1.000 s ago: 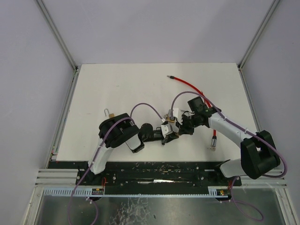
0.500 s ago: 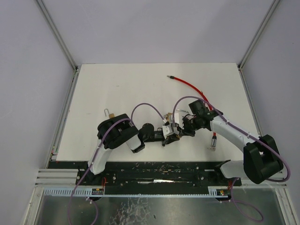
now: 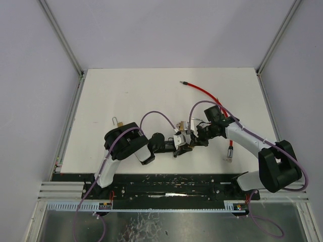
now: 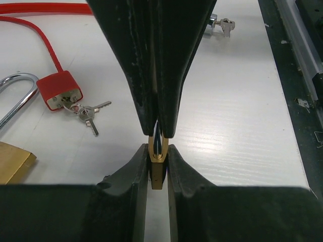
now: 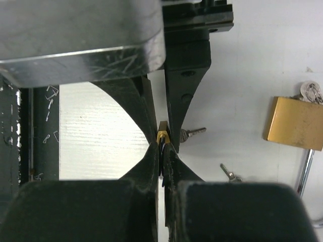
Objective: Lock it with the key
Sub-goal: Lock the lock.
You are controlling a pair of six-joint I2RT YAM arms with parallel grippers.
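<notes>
Right now the small brass padlock (image 4: 157, 174) sits pinched in the left gripper (image 4: 157, 159), held over the middle of the table (image 4: 242, 126). The key (image 5: 161, 148), nipped tight in the right gripper (image 5: 162, 154), meets its top edge. I'd judge it wants key and lock in line and a slow turn, since a sideways push could twist it loose.

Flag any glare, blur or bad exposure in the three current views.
Top external: even soft light, sharp throughout, no harsh shadows on the table. Left wrist: left gripper fingers underexposed, little detail; small brass padlock between them and red lock sharp. Right wrist: scratched metal part catches glare; right gripper fingers dark and soft; larger brass padlock crisp.
</notes>
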